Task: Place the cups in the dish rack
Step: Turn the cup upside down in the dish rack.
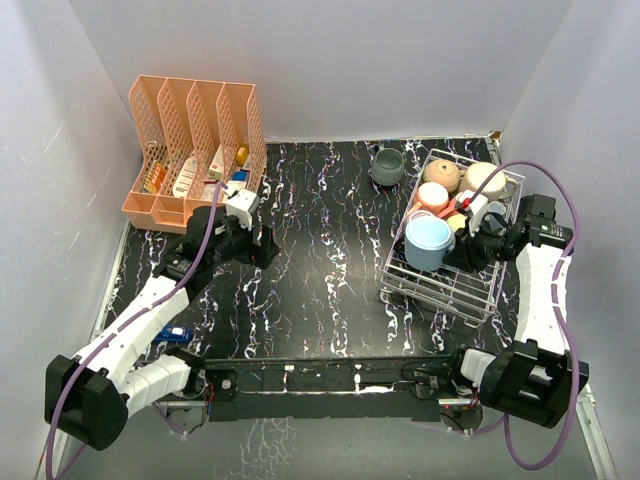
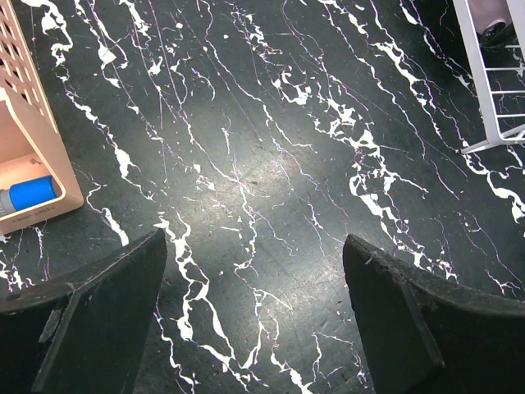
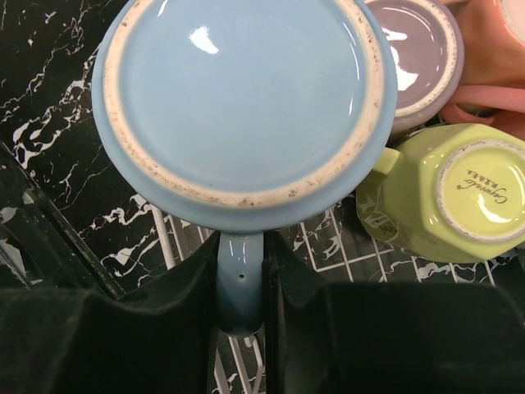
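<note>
In the right wrist view, a light blue cup (image 3: 246, 98) hangs upside down over the dish rack (image 3: 328, 246). My right gripper (image 3: 242, 279) is shut on its handle. Beside it in the rack lie a mauve cup (image 3: 422, 49), a yellow-green cup (image 3: 447, 197) and a pink cup (image 3: 492, 74), all bottom up. From above, the light blue cup (image 1: 428, 243) is at the left side of the dish rack (image 1: 432, 296), with tan (image 1: 441, 174) and cream (image 1: 482, 178) cups at its far end. A grey cup (image 1: 388, 166) stands on the table just left of the rack's far end. My left gripper (image 1: 268, 248) is open over bare table, left of centre.
A peach slotted organizer (image 1: 195, 150) with small items stands at the far left; its corner (image 2: 33, 148) shows in the left wrist view. A small blue object (image 1: 175, 334) lies near the left arm. The walls close in the table on three sides.
</note>
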`<state>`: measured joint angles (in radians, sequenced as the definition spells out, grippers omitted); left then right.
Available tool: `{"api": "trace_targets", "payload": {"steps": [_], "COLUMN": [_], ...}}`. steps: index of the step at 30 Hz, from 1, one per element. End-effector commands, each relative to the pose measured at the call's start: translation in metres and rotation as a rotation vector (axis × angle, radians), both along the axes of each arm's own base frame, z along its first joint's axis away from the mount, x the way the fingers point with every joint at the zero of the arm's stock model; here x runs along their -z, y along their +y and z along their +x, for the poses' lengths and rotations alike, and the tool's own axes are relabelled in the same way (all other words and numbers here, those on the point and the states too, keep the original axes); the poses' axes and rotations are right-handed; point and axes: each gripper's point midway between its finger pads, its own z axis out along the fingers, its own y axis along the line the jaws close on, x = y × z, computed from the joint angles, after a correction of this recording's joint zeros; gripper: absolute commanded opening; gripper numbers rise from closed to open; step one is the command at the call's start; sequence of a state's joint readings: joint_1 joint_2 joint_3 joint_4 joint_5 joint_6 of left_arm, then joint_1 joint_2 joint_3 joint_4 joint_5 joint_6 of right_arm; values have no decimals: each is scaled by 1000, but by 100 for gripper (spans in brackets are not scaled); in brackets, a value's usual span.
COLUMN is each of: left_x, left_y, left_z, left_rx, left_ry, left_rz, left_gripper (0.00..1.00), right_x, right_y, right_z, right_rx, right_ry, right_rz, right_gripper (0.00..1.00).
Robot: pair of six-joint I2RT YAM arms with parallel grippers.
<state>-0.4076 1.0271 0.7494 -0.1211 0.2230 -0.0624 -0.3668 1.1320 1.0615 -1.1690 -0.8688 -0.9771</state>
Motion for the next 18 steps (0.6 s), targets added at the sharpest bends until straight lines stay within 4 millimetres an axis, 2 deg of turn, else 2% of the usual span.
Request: {"api": "trace_targets", "payload": {"steps": [1,11,18], "left_x": [4,4,6], "left_y": [3,3,4], "left_z": [-1,0,0], "left_rx": [-1,-4,-7], "left_ry": [4,2,8], "left_rz": [15,20,26], "left_gripper": [87,87,87], "right_x": [-18,7,32], "right_y": [7,7,7], "right_z": [12,8,6], "right_rx": [-79,-145,-217], "right_ry": [-174,-188,-174], "right_rz": [-1,-33,-44], "right_gripper": [8,8,8]}}
